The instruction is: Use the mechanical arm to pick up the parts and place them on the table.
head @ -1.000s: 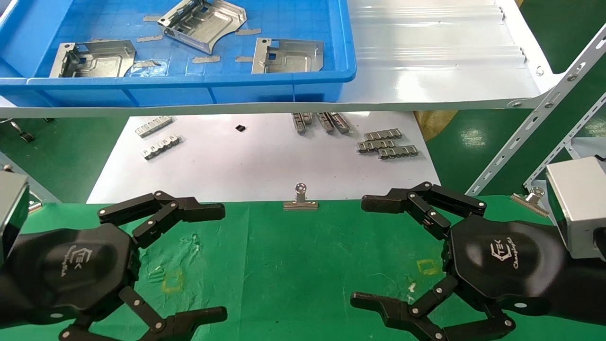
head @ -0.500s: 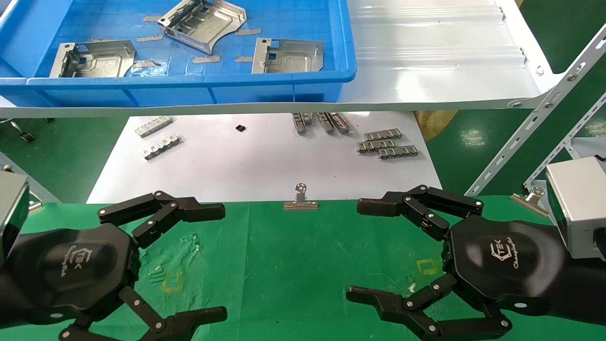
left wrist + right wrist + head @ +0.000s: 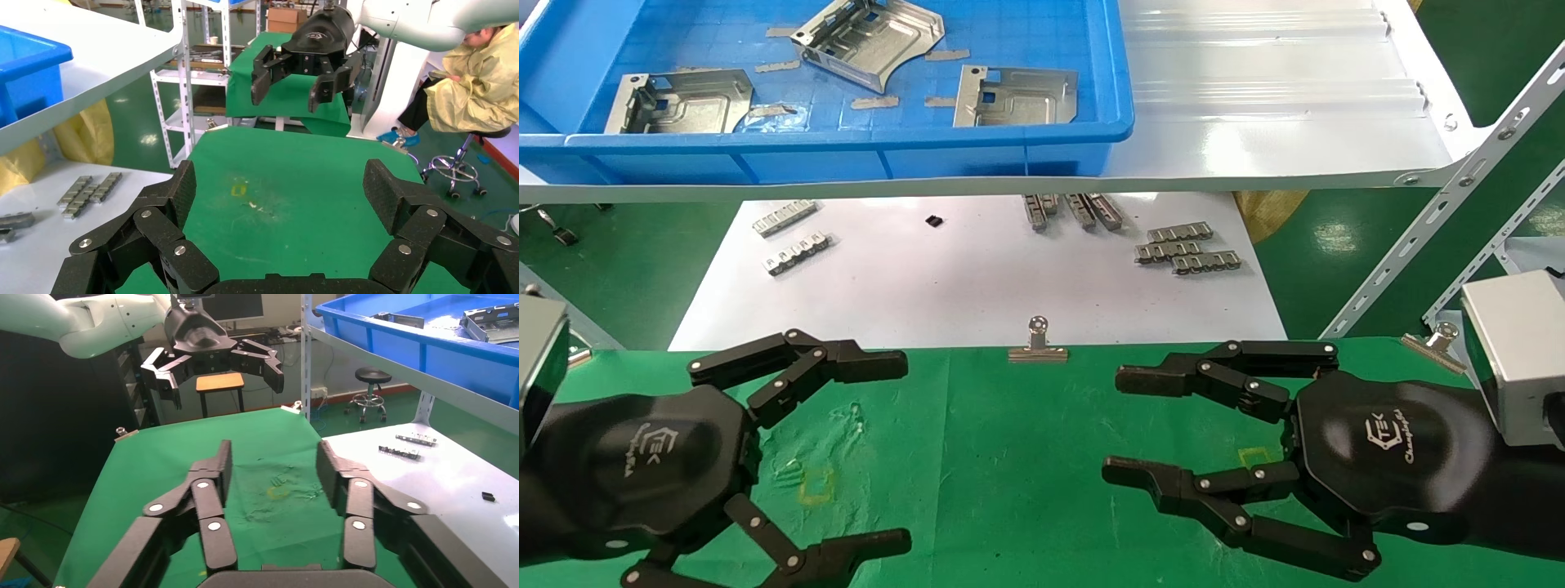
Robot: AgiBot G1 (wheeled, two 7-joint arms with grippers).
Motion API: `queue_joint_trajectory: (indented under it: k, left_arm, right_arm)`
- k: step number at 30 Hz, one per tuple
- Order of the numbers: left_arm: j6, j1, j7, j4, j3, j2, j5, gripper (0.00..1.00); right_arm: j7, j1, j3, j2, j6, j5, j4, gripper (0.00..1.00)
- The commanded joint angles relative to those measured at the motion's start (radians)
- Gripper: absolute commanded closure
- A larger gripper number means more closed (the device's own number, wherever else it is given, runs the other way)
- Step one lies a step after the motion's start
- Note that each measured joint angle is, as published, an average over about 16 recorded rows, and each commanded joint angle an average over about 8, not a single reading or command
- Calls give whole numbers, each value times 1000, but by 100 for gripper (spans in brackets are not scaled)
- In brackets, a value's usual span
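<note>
Three silver parts (image 3: pixel 678 102) (image 3: pixel 870 37) (image 3: pixel 1016 96) lie in the blue tray (image 3: pixel 846 147) on the white shelf; two also show in the right wrist view (image 3: pixel 489 321). My left gripper (image 3: pixel 903 451) hovers open and empty over the left of the green table (image 3: pixel 1026 457). My right gripper (image 3: pixel 1114 426) is over the table's right side, empty, its fingers open but closer together than the left's. Each wrist view shows its own jaws (image 3: pixel 281 190) (image 3: pixel 273 468) apart over bare green cloth, with the other gripper facing them farther off.
The white shelf (image 3: pixel 1254 122) overhangs a white sheet (image 3: pixel 977 286) holding small toothed strips (image 3: pixel 1189 249). A binder clip (image 3: pixel 1037 347) sits at the table's far edge. Yellow square outlines (image 3: pixel 817 484) (image 3: pixel 1258 459) mark the cloth. A slanted rack strut (image 3: pixel 1442 204) stands at the right.
My right gripper's fingers have drawn closer together and its tips have shifted a little to the left. The left gripper and the parts have not moved.
</note>
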Motion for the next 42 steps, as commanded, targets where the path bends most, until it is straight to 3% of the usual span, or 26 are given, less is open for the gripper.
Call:
queue_joint_trajectory:
  k: [1,6,11,19,24,25,28,29,32,33,36,37,42]
  left_arm:
    - [2,4,-1,0,1,0,-1,0]
    - [-23,-53,-3,12,-7,10,12,0]
    - [-87,-247,-34,118,16,76,93,0]
    - [-246,-653,13,558,138,308,375,0]
    - [-422,-809,84,821,186,445,502,0]
    - [-460,-830,97,864,193,468,520,6]
    - [-565,-877,130,976,211,524,566,42]
    - [-597,-889,138,1010,217,541,580,54]
    - [-678,-916,158,1095,235,581,615,92]
    - [-700,-922,162,1119,240,592,624,98]
    - [-747,-940,168,1176,254,616,647,100]
    - [-757,-946,169,1191,258,621,653,100]
    - [-770,-971,172,1235,270,627,673,100]
  right_arm:
    - [0,0,0,0,0,0,0,100]
    - [0,0,0,0,0,0,0,100]
    - [0,0,0,0,0,0,0,100]
    - [0,0,0,0,0,0,0,100]
    - [0,0,0,0,0,0,0,100]
    - [0,0,0,0,0,0,0,100]
    - [0,0,0,0,0,0,0,98]
    - [0,0,0,0,0,0,0,90]
    - [0,0,0,0,0,0,0,53]
    - [0,0,0,0,0,0,0,40]
    - [0,0,0,0,0,0,0,5]
    - [0,0,0,0,0,0,0,0]
    - [0,0,0,0,0,0,0,0]
